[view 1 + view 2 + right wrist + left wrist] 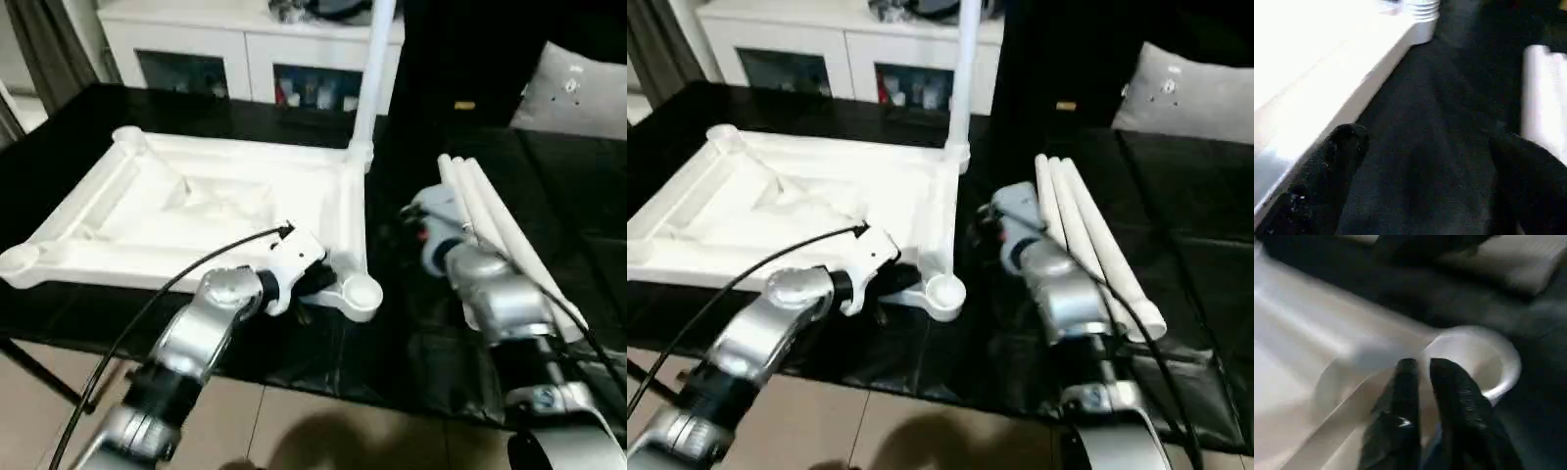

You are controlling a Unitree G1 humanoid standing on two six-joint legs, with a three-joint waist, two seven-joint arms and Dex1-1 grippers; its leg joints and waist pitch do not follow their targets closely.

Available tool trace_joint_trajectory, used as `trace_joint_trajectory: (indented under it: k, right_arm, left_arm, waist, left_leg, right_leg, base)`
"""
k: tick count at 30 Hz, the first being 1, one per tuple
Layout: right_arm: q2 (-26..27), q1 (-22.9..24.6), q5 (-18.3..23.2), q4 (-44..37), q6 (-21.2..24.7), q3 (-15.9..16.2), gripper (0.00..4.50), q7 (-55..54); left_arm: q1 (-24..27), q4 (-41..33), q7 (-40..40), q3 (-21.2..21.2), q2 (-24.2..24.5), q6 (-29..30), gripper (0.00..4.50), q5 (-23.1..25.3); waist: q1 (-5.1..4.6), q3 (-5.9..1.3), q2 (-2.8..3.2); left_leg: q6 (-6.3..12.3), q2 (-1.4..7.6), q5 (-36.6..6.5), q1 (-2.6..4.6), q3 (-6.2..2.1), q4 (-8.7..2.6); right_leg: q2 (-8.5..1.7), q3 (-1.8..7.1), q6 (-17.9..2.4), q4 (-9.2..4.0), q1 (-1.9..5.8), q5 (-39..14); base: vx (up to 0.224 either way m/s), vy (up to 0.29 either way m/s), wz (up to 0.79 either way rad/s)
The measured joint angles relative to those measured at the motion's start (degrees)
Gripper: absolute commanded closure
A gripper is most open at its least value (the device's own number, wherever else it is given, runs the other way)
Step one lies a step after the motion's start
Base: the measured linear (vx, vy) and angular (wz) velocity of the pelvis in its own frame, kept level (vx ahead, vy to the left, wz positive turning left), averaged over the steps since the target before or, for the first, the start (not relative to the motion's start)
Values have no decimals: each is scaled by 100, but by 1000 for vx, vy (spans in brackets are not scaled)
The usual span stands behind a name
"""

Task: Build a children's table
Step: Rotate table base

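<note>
Right, the table top lies underside-up on the black surface, one leg already standing in its far right corner socket. My left gripper sits at the near right socket, fingers just a crack apart, holding nothing. My right gripper gapes wide between the top's edge and the three loose legs. I'd take a leg near its middle, then lower it squarely into that socket.
</note>
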Motion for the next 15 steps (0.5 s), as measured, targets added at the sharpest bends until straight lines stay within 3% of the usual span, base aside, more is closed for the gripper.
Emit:
trace_joint_trajectory:
  k: [3,7,9,15]
  right_arm:
    - [-23,-5,-2,-202,278,-117,0,-171]
    - [-194,-163,-121,-276,1506,-298,0,-597]
    - [-208,-247,-170,-273,1840,-426,0,-690]
    - [-168,-320,-55,-226,2238,-614,0,-732]
  left_arm:
    - [34,-178,-1,35,92,62,334,-41]
    - [204,-534,-288,173,603,440,298,-157]
    - [292,-646,-406,245,762,581,283,-198]
    - [279,-909,-431,294,781,774,240,-310]
  waist:
    - [-49,2,4]
    - [-107,4,7]
    - [-109,4,7]
    - [-60,4,7]
  left_leg:
    - [-9,1,6,14,-1,-2]
    - [-27,4,17,18,-1,-10]
    - [-30,4,19,19,-2,-15]
    - [-30,3,19,13,-2,-14]
  right_leg:
    - [2,0,3,5,5,3]
    - [9,3,19,6,0,-1]
    - [11,2,19,7,-1,-1]
    - [10,3,4,5,-2,7]
  base:
    - [0,0,0]
    - [0,0,0]
    - [0,0,0]
    - [0,0,0]
